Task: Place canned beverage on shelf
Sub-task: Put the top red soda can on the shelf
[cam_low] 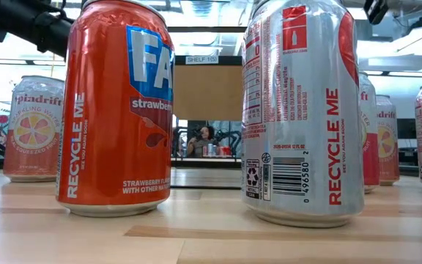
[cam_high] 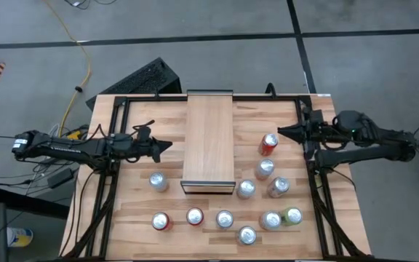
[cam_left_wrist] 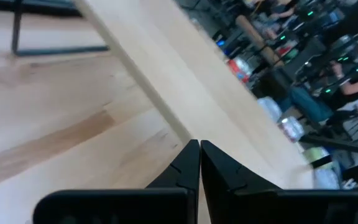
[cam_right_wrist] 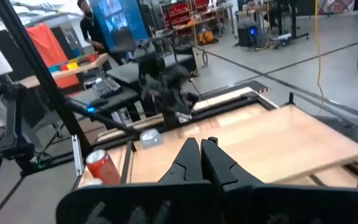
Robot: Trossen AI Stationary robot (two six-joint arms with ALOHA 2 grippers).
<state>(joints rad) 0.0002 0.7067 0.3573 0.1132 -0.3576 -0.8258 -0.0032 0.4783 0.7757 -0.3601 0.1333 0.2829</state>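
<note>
Along the bench [cam_high: 122,218] sides: left tool [cam_high: 167,146] and right tool [cam_high: 281,132] are hovering shut, gripping nothing, flanking the shelf [cam_high: 209,138].
Shelf: smooth pale wood plank is lying bare mid-bench, open space running along both long edges.
Cans [cam_high: 246,188]: shiny metal cylinders are standing upright, crowding the bench's near half.

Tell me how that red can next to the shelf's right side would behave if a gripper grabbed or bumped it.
The red can looks like a smooth metal cylinder, so shut fingers could slip on it. It stands upright on a narrow base, so a sideways nudge would probably tip it, and it would then likely roll. Whether it is full cannot be told. The shelf top is bare.
</note>
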